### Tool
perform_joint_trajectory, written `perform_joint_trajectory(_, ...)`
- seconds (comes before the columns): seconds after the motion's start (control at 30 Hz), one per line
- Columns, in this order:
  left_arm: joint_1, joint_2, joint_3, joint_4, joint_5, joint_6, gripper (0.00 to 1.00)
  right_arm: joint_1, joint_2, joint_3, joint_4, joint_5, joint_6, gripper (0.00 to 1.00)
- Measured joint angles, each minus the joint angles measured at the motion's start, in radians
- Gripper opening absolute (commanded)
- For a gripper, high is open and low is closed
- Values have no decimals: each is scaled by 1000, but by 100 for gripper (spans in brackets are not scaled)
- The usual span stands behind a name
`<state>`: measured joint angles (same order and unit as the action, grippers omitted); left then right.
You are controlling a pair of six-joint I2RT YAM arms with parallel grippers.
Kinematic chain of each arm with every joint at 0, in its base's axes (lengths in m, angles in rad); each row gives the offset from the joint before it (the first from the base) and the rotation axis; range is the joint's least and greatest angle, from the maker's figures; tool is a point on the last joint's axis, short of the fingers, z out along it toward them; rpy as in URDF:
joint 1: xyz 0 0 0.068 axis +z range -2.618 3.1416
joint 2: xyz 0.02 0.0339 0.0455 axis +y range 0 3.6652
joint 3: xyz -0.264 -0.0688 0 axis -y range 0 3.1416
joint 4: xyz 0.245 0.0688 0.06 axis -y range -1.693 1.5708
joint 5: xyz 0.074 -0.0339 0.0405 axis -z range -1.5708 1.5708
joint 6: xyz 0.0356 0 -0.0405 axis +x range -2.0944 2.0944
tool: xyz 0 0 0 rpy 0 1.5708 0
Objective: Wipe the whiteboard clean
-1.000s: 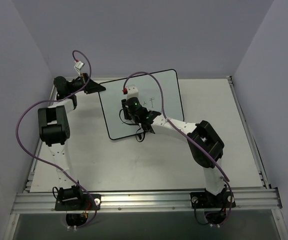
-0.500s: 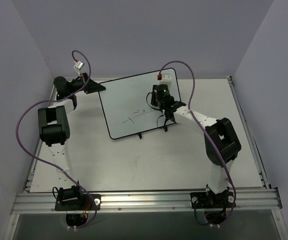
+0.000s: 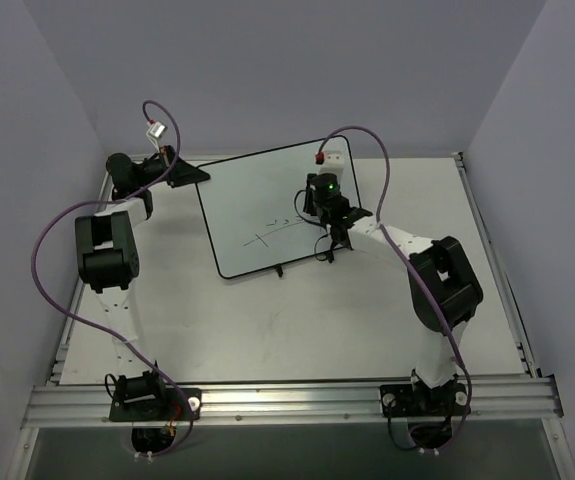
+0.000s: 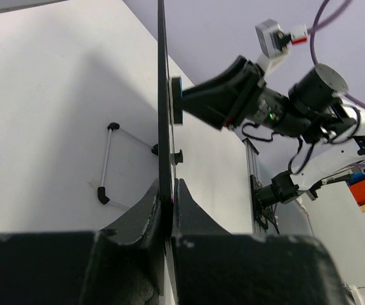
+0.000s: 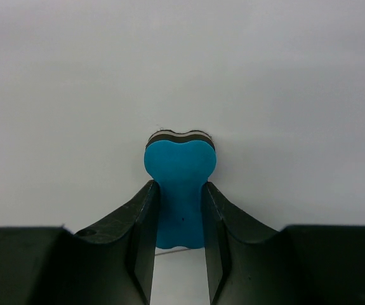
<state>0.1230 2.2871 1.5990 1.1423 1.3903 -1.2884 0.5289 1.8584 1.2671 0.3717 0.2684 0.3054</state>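
Note:
The whiteboard [image 3: 257,185] stands tilted at the back of the table, with black pen marks [image 3: 275,228] low on its middle. My left gripper [image 3: 189,175] is shut on its upper left corner; in the left wrist view the board [image 4: 163,82] is edge-on between my closed fingers [image 4: 167,197]. My right gripper [image 3: 310,203] is shut on a blue eraser [image 5: 181,181] and presses its dark felt face against the white board surface [image 5: 182,63], right of the marks. The eraser also shows in the left wrist view [image 4: 176,100].
The board's black foot [image 3: 280,270] rests on the white table. A wire stand [image 4: 108,164] shows behind the board. Purple cables loop over both arms. An aluminium rail [image 3: 287,400] runs along the near edge; grey walls enclose the sides and back.
My right gripper swept the eraser from the board's left-middle across to its right side. The left gripper and the board stayed put.

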Motion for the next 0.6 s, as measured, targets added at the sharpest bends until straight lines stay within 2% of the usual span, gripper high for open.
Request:
perform_joint_trajectory(0.33,0,0,0,48,13,10,2,349,42,-46,43,17,8,0)
perform_joint_trajectory(0.43,0,0,0,52,14,9,2,389,85,-35,45,17,7,0)
perform_joint_trajectory(0.6,0,0,0,54,9,9,2,385,99,-27,49,21,7,0)
